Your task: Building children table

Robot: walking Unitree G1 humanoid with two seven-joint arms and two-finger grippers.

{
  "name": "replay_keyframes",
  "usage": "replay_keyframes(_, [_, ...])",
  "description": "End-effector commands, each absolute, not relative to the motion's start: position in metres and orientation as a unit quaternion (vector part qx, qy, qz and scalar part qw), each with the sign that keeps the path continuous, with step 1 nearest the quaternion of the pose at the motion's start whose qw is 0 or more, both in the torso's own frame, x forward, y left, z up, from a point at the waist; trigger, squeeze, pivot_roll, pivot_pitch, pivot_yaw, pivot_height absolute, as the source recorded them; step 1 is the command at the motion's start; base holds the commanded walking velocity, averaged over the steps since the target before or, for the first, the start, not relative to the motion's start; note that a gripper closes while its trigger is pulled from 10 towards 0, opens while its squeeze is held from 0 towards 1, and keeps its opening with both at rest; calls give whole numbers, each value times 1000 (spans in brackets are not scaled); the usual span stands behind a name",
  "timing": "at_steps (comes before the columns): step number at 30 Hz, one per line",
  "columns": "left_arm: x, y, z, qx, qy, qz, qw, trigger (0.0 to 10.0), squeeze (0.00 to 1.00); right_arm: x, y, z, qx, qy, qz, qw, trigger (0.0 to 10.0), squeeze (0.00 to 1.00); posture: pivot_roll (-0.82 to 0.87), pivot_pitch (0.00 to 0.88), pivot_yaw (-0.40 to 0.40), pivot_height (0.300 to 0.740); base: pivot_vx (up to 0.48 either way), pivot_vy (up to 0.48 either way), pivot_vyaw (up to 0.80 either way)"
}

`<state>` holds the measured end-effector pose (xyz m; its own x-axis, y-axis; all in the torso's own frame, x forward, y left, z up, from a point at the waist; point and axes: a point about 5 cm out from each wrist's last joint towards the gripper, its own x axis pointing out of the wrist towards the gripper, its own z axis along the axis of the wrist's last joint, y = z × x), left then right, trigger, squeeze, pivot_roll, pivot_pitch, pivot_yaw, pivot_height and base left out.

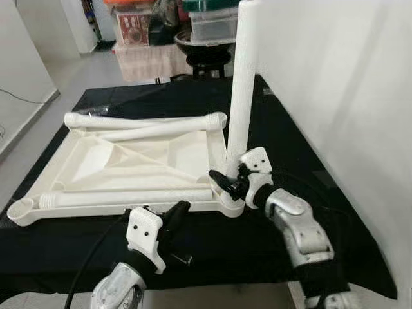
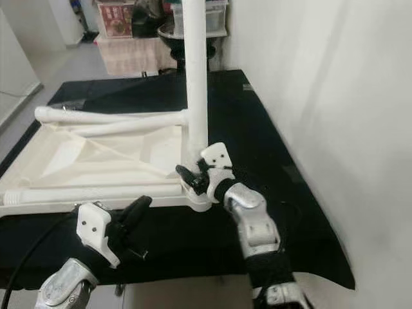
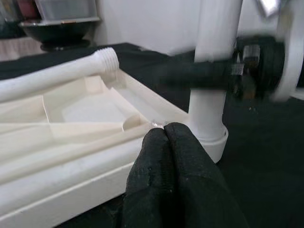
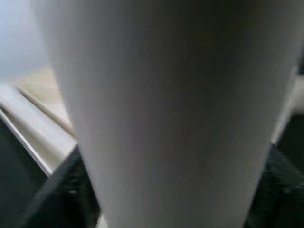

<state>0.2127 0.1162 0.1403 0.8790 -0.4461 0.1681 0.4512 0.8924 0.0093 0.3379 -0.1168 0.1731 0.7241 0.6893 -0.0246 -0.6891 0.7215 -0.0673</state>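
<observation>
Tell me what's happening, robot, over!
Right end effector open beside upright leg at tabletop corner socket. Left end effector shut, at tabletop's near edge. Loose legs lying on tabletop.

I see the upturned tabletop (image 1: 122,164) lying on the cloth-covered table (image 1: 257,244), three loose legs (image 1: 141,132) resting on it. One upright leg (image 1: 239,90) stands in its near right corner socket, right gripper (image 1: 226,182) at its base, left gripper (image 1: 180,209) just before the near edge.
</observation>
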Motion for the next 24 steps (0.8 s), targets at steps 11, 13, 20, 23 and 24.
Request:
replay_keyframes(11, [212,113,136,-18,-77,-239,968,10000,0,348,-117,218,-54,-10,621,782,10000,0,10,77,12,740,0,0,0])
replay_keyframes(13, [212,113,136,-18,-77,-240,968,10000,0,349,-117,218,-55,-5,628,777,10000,0,10,77,12,740,0,0,0])
replay_keyframes(20, [211,113,136,-20,-75,-242,967,10000,0,355,-118,216,-45,8,640,767,0,0,13,79,11,740,0,0,0])
replay_keyframes(23, [211,112,136,-21,-74,-243,967,10000,0,357,-121,217,-37,6,636,771,0,0,10,81,11,740,0,0,0])
replay_keyframes(24, [211,112,136,-22,-74,-243,967,10000,0,358,-124,216,-37,3,629,777,0,0,8,84,11,740,0,0,0])
